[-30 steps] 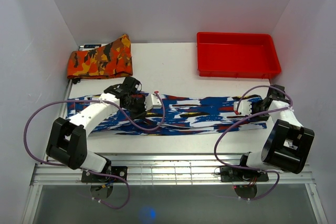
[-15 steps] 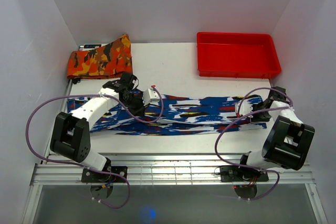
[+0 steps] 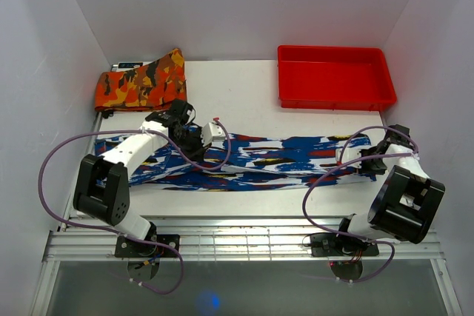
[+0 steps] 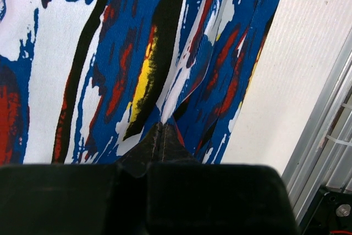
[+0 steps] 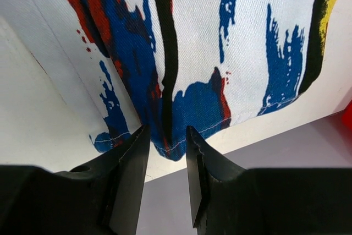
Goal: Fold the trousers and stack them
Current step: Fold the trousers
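Note:
The trousers [image 3: 281, 155], blue and white with red, yellow and black streaks, lie stretched left to right across the near half of the table. My left gripper [image 3: 198, 144] is over their left part. In the left wrist view its jaws [image 4: 159, 127] are pressed together, and folds of the trousers [image 4: 110, 53] run up into the tips. My right gripper [image 3: 364, 157] is at the right end. There its jaws [image 5: 166, 136] stand a little apart on either side of a bump in the hem of the trousers [image 5: 220, 37].
A folded orange camouflage garment [image 3: 141, 86] lies at the back left. A red tray [image 3: 335, 75] stands at the back right. The table's near edge meets a metal rail [image 4: 330, 136] just past the fabric. The right wall is close to the right arm.
My left gripper has shifted slightly back and left, still shut, with the fabric following. The right arm has moved a little right and nearer, its jaws a bit narrower.

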You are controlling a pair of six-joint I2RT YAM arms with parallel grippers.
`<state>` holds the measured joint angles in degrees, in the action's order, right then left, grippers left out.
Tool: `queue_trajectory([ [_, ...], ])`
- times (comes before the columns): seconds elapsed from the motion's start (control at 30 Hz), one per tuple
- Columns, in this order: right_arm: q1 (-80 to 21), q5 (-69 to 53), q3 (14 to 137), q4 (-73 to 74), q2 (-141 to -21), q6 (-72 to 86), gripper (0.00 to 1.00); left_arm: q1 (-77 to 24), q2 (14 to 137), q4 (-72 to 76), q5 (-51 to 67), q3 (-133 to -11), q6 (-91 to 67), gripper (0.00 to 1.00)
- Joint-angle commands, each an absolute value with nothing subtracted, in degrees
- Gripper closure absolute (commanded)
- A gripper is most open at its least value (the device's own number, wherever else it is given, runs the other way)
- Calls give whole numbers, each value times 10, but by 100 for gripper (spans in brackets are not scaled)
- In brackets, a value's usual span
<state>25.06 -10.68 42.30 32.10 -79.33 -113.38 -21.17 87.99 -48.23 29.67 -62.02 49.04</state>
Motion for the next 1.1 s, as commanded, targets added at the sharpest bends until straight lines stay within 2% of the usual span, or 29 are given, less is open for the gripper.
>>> queue_trajectory([
  [0.0,254,-113,426,341,-786,-1190,61,-203,880,-482,316,-643,501,100],
  [0.3,260,-107,404,318,-787,-1220,63,-189,891,-484,325,-657,502,100],
  [0.37,259,-104,397,298,-789,-1224,68,-188,889,-484,326,-655,504,100],
  [0.53,259,-112,409,262,-798,-1198,92,-186,888,-483,321,-653,507,100],
  [0.77,259,-138,446,290,-770,-1176,92,-164,875,-477,320,-670,500,100],
  [1.07,256,-147,437,309,-723,-1179,92,-142,825,-494,316,-668,520,100],
])
